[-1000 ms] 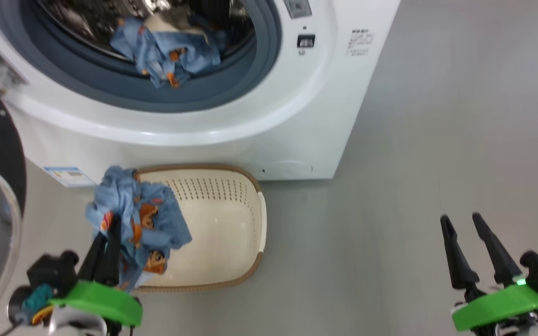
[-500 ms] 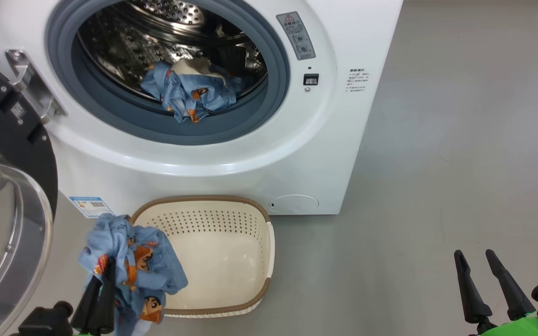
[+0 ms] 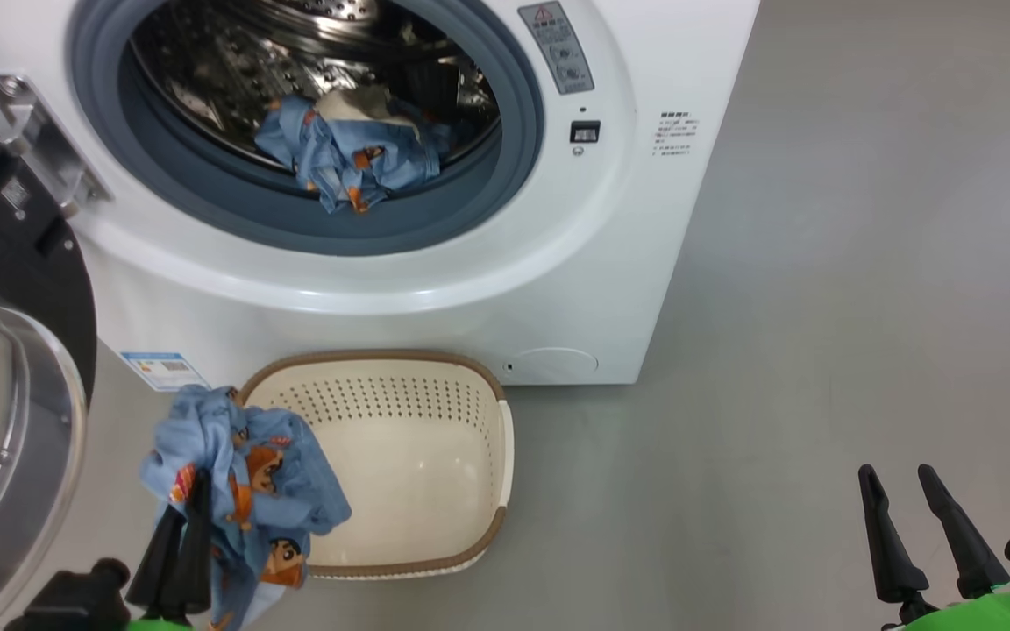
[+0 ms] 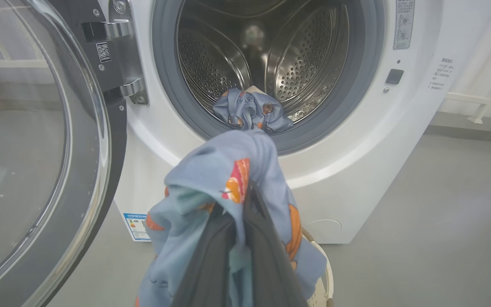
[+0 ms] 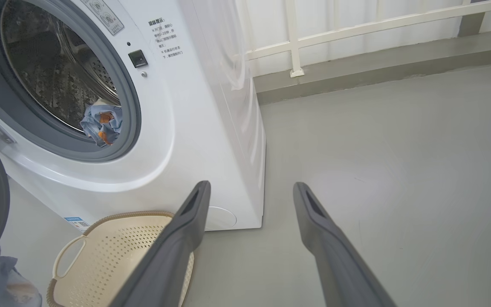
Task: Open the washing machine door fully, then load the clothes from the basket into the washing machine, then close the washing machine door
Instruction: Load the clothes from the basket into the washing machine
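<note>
Our left claw (image 3: pixel 189 498) is clamped on a blue garment (image 3: pixel 251 464) over the left end of the basket (image 3: pixel 500 456). A second garment (image 3: pixel 347 158) lies inside the washing machine (image 3: pixel 558 289), whose door (image 3: pixel 32 263) stands open. Our right claw (image 3: pixel 895 478) has its fingers apart.

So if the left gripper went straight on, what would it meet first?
Likely the lower lip of the grey gasket, just by the garment already in the drum; depth is unclear.

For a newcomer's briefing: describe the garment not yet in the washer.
Find the white washer, then the cream basket before it. Over the basket's left rim hangs a blue printed garment, pinched by the left tool; its twin lies in the drum.
</note>
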Robot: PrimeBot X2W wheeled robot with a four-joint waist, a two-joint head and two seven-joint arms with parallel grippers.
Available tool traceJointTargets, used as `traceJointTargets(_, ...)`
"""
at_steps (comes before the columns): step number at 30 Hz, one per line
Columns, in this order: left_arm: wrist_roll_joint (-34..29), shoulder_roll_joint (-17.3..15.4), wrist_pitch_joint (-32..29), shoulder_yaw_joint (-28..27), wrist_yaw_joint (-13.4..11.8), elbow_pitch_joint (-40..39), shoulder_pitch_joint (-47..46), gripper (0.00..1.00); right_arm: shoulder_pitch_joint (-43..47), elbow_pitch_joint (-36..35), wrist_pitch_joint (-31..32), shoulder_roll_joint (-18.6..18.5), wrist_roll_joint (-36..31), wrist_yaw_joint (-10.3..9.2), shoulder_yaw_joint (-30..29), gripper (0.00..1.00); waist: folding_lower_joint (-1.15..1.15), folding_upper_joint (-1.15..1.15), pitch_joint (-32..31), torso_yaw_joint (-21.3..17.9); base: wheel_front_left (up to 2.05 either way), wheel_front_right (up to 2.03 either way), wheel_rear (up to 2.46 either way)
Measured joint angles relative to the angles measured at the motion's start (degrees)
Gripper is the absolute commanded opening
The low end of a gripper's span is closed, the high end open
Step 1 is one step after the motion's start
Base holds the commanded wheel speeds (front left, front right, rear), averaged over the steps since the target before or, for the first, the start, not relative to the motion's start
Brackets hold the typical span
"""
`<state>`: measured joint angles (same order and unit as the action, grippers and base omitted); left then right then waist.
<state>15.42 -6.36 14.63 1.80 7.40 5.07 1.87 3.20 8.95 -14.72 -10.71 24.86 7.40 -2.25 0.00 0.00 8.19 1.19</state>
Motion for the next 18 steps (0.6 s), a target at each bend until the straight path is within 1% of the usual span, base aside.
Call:
traceJointTargets(4,0.01,0.20,0.00,0.11,0.00,-0.01,-2.61,0.00,-1.14,-0.16,0.00,0.22,0.00,0.00,0.03,1.00,0.00,0.00,1.68,-0.18,0.00,0.00,0.00)
traceJointTargets(9,0.01,0.09,0.00,1.08,0.00,-0.14,-9.32,0.00,-3.48,-0.42,0.00,0.54,0.00,0.00,0.51,1.00,0.00,0.00,4.38,-0.67,0.00,0.00,0.00)
traceJointTargets(14,-0.10,-1.01,0.00,2.05,0.00,0.12,-16.78,0.00,-5.43,-0.46,0.00,0.91,0.00,0.00,1.46,1.00,0.00,0.00,7.12,-1.62,0.00,0.00,0.00)
traceJointTargets(18,-0.02,-2.01,0.01,2.18,0.00,1.92,-24.63,0.00,-7.09,-0.46,0.00,1.00,0.00,0.00,1.98,1.00,0.00,0.00,9.17,-2.59,0.00,0.00,0.00)
